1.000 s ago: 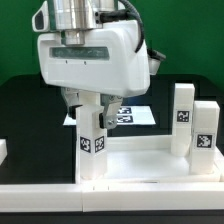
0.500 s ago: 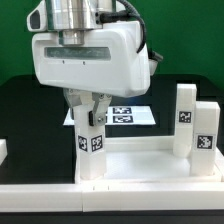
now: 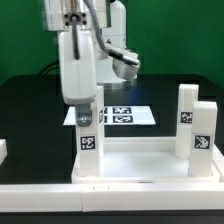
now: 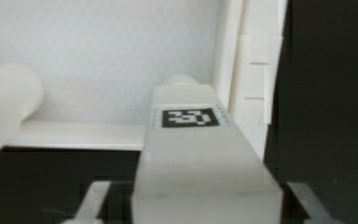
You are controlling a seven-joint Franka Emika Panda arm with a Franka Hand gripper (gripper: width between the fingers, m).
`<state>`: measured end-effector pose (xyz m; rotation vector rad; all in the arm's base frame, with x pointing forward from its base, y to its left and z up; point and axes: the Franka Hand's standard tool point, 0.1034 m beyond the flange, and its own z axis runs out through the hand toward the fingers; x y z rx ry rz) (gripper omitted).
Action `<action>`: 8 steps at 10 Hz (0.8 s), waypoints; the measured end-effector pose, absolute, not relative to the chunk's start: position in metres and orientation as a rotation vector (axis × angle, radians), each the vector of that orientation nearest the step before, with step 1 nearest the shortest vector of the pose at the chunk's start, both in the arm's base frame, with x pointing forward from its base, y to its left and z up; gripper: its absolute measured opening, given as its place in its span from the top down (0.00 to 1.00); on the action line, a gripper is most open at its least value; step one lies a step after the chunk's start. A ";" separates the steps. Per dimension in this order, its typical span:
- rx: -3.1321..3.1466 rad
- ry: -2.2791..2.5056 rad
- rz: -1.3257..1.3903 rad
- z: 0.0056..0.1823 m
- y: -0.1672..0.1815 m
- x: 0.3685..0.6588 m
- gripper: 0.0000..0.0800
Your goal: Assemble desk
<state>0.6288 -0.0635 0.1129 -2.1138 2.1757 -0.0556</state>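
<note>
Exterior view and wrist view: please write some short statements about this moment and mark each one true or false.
1. The two-finger gripper is closed on the blocky white tagged leg at the exterior view's left. True.
2. That leg lies flat on the black table. False: it stands upright at the corner of the large white rimmed desk top.
3. Two more white tagged legs stand upright at the exterior view's right. True.
4. The thin flat white marker board is held in the air. False: it lies on the black table.
</note>
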 end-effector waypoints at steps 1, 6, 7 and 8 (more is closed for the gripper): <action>-2.047 2.243 -0.048 0.111 -0.063 0.627 0.64; -1.761 2.477 -0.033 0.108 -0.062 0.625 0.64; -1.767 2.474 -0.034 0.108 -0.062 0.625 0.63; -1.759 2.474 -0.035 0.109 -0.062 0.625 0.63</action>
